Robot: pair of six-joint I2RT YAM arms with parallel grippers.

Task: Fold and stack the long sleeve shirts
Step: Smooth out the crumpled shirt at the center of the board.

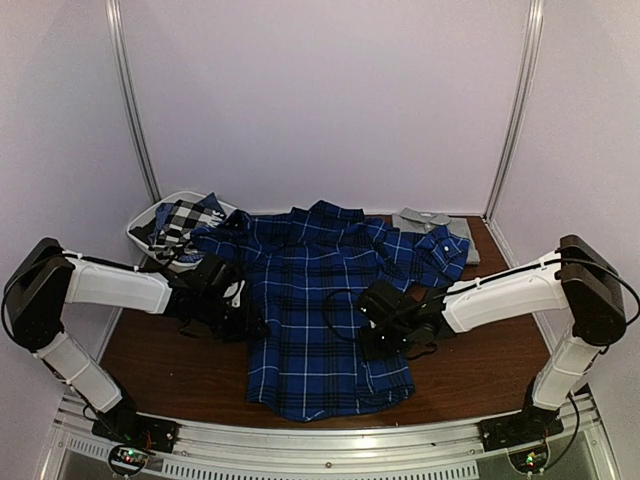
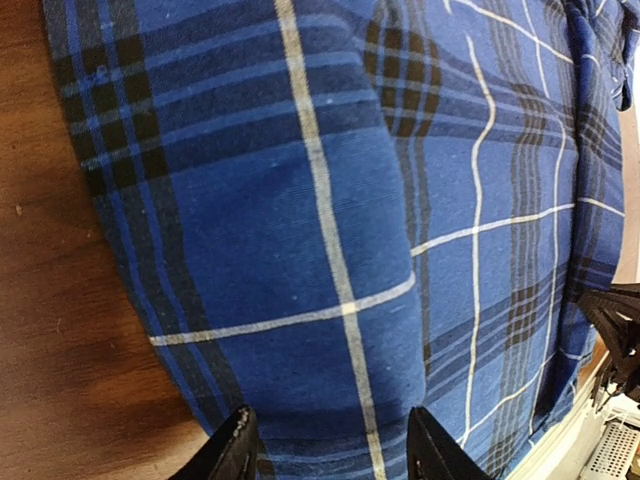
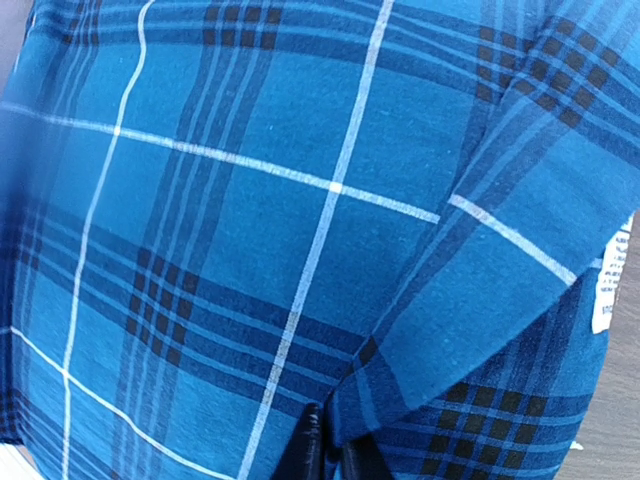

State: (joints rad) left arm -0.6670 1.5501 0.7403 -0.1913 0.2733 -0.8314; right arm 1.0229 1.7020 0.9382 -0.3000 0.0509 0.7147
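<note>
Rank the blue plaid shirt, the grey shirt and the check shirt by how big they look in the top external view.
1. blue plaid shirt: spread flat, by far the largest.
2 and 3. grey shirt and check shirt: they look about alike, one folded and one bunched, so I would not rank them.

In front of me lies a dark brown wooden table point(image 1: 180, 375), with a metal rail point(image 1: 330, 440) along my near edge. Plain pale lilac walls point(image 1: 330, 100) enclose it, slim metal posts point(image 1: 135, 110) stand in the back corners, and the light is soft and even.
</note>
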